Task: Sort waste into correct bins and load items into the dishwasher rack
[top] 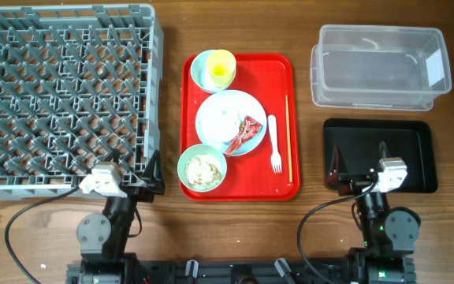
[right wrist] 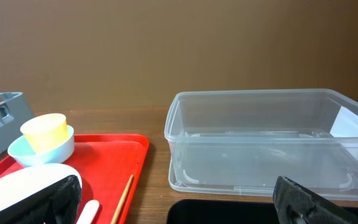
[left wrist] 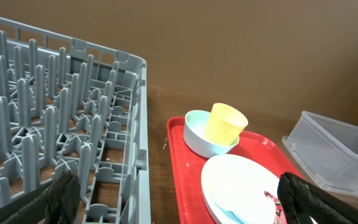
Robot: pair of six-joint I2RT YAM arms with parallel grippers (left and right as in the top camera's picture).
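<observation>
Gaping apart, left fingers face a glossy rectangular red plastic tray and right fingers a clear plastic bin.

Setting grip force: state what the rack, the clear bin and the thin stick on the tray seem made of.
Rack: grey moulded plastic, matte, going by its uniform pegs and lattice. Clear bin: translucent plastic, faintly glossy; the table shows through its walls. Stick: probably wood or bamboo, pale tan; too thin to be sure.
</observation>
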